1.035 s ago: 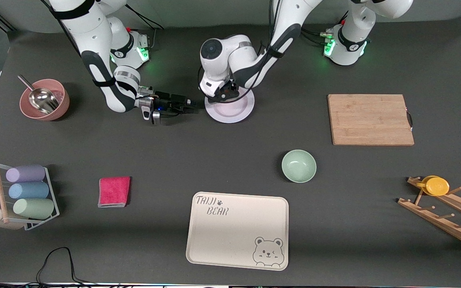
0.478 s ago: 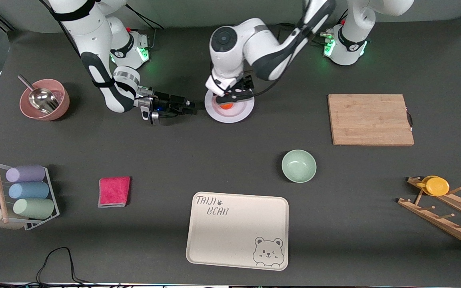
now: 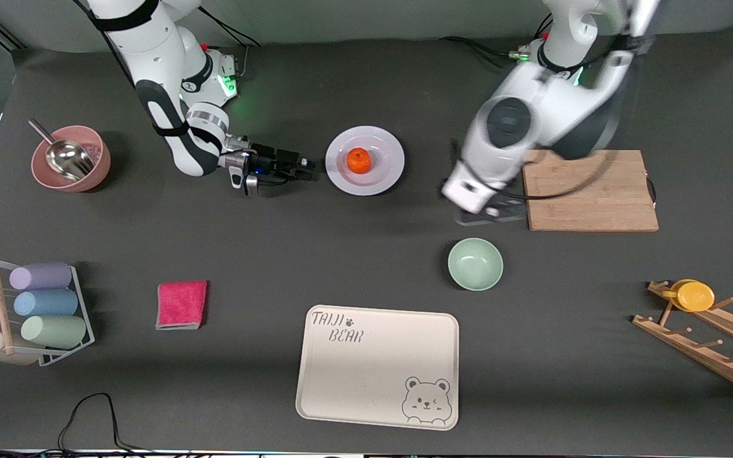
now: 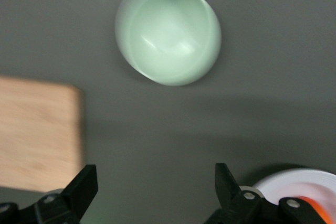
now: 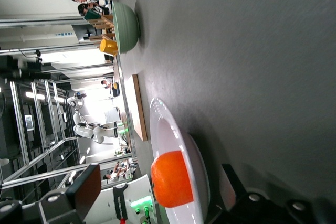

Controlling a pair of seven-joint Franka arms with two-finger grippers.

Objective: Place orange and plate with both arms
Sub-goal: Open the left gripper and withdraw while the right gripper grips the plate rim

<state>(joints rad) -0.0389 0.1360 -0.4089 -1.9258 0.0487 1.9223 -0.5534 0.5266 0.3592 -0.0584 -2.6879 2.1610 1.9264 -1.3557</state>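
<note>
The left gripper (image 3: 490, 216), jaws spread and empty, hangs over bare table between the mint-green bowl (image 3: 475, 263) and the cutting board (image 3: 589, 189). The orange (image 3: 358, 160) sits loose on the plate (image 3: 391, 145); the right gripper (image 3: 306, 166), jaws apart, waits just beside its rim. A hurried grab could roll the fruit off.

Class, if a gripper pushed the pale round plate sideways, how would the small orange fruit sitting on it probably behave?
The small orange fruit is round and sits loose, so it would probably roll. The pale round plate is shallow, so its raised rim might stop a slow roll only. A quick shove could spill it onto the table.
</note>
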